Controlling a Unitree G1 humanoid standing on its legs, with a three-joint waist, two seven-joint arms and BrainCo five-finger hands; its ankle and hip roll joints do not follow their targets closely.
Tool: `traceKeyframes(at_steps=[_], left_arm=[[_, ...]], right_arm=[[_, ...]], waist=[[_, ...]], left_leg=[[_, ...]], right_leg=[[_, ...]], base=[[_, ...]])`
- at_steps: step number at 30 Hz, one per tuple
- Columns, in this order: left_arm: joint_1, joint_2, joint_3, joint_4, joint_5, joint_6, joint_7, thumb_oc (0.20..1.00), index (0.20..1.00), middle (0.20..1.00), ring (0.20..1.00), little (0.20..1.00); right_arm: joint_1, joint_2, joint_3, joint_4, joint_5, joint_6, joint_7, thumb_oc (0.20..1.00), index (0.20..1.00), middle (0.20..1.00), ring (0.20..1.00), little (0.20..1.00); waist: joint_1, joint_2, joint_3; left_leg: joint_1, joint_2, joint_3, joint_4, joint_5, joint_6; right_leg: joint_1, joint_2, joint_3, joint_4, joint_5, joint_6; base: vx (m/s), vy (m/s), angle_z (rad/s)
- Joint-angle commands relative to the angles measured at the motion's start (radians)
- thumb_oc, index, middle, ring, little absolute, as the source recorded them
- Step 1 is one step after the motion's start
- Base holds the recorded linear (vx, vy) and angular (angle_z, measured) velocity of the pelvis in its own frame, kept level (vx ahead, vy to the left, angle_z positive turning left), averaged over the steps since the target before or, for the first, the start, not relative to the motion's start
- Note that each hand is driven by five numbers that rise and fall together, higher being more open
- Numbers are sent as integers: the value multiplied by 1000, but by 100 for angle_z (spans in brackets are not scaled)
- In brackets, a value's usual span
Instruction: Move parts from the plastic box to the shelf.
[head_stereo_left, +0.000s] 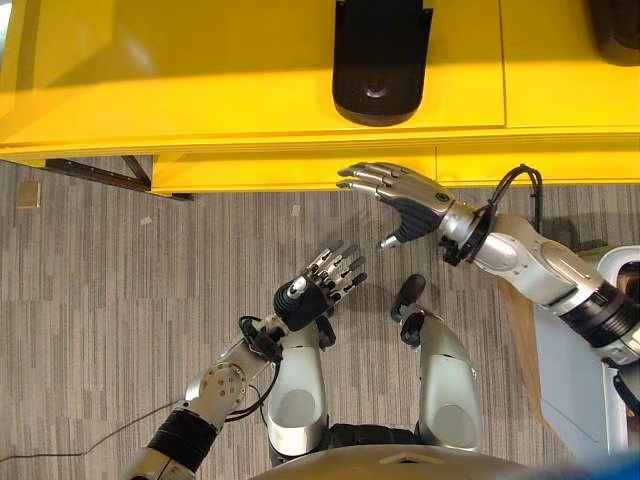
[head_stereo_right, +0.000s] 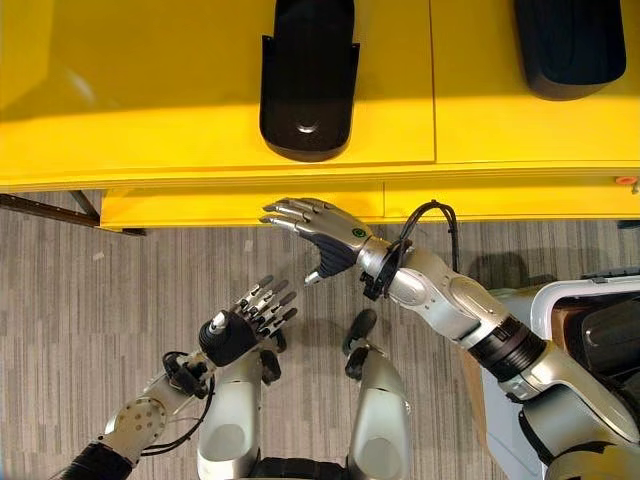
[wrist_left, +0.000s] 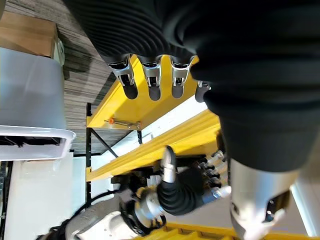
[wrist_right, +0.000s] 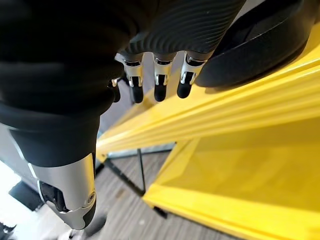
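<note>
A long yellow shelf (head_stereo_left: 200, 100) runs across the far side. One black moulded part (head_stereo_left: 380, 60) lies on it, and a second black part (head_stereo_right: 570, 45) lies further right. My right hand (head_stereo_left: 405, 200) hangs open and empty just in front of the shelf's front edge, below the first part (wrist_right: 260, 45). Its straight fingers (wrist_right: 157, 82) point left, along the shelf's edge. Lower down, over the floor, my left hand (head_stereo_left: 320, 285) is open and holds nothing. At the right edge stands the pale plastic box (head_stereo_right: 590, 295), with a dark part (head_stereo_right: 612, 345) inside.
A lower yellow shelf level (head_stereo_left: 290, 170) juts out beneath the top one. A black metal brace (head_stereo_left: 100, 175) slants under the shelf at the left, near a small cardboard scrap (head_stereo_left: 28, 193). Grey plank floor (head_stereo_left: 150, 300) spreads in front. The box rests on a brown board (head_stereo_left: 520, 340).
</note>
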Motion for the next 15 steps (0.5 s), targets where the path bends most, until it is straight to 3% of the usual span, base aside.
traceKeyframes(at_steps=[1,8,15], left_arm=[[28,-13,-30,-58,15,13,-51,1000,1000,1000,1000,1000],[16,-34,-26,-35,13,15,-39,1000,1000,1000,1000,1000],[21,-44,-14,-31,5,43,-29,1000,1000,1000,1000,1000]], right_arm=[[-62,27,-22,-60,36,-36,-54,1000,1000,1000,1000,1000],[-102,87,-31,-64,55,82,-30,1000,1000,1000,1000,1000],[-118,92,-41,-30,42,144,-70,1000,1000,1000,1000,1000]], waist=[[8,11,-32],[14,27,-32],[19,26,-32]], left_leg=[[15,69,-38,60,-51,-67],[20,59,-40,59,-56,-62],[30,55,-38,46,-51,-64]], right_leg=[[35,-70,22,49,-37,125],[37,-77,22,52,-38,124],[43,-82,15,44,-32,127]], base=[[22,35,0],[5,11,0],[0,0,0]])
